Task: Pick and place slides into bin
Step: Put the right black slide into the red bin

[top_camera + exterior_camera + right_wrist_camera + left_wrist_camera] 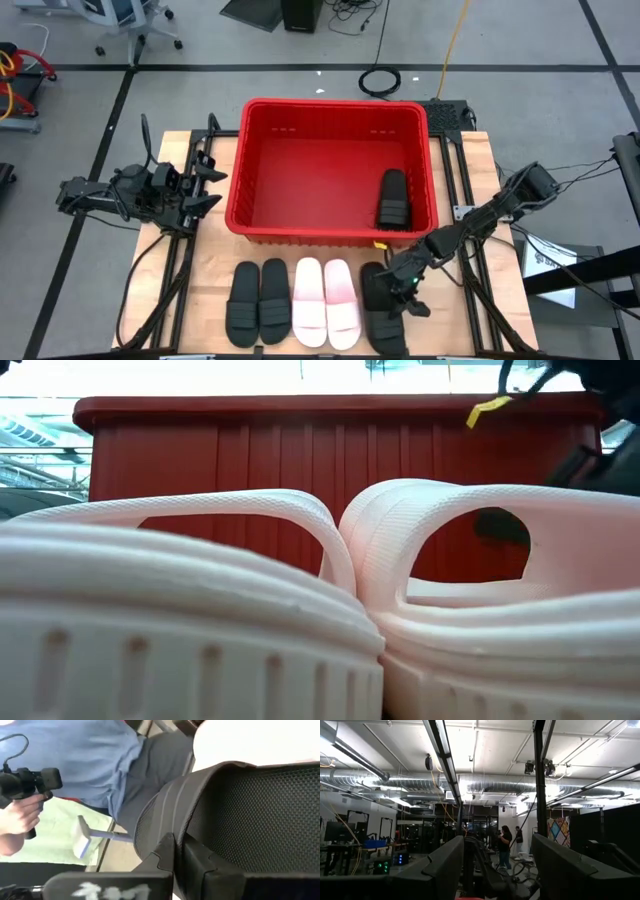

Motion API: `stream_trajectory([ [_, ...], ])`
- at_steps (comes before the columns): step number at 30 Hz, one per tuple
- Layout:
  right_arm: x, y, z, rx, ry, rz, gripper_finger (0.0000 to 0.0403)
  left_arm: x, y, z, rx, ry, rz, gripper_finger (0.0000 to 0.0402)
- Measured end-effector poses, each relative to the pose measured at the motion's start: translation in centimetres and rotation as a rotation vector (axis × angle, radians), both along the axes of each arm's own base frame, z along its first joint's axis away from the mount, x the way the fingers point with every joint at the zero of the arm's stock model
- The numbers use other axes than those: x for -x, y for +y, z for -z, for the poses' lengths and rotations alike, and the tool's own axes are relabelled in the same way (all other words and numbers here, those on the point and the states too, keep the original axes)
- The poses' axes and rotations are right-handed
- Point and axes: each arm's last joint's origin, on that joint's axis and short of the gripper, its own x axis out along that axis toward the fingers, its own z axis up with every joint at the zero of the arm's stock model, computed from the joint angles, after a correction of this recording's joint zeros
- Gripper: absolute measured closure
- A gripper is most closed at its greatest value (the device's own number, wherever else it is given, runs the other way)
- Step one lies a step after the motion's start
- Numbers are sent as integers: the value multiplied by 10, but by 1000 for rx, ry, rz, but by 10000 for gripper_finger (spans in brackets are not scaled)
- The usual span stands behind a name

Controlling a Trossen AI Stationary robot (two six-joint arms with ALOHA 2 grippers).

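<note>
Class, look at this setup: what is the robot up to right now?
It is moving slides into a red bin. One black slide already lies inside. The right gripper has shut its jaws on the strap of another black slide at the table's front. Two black and two pale pink slides still wait in the row. The left gripper waits open beside the bin.
</note>
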Motion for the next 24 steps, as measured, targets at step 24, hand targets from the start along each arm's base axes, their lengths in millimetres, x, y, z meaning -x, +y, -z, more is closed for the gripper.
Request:
stream_trajectory([
  [24,29,-66,-111,-27,-736,51,397,0,2,0,-3,0,-73,160],
])
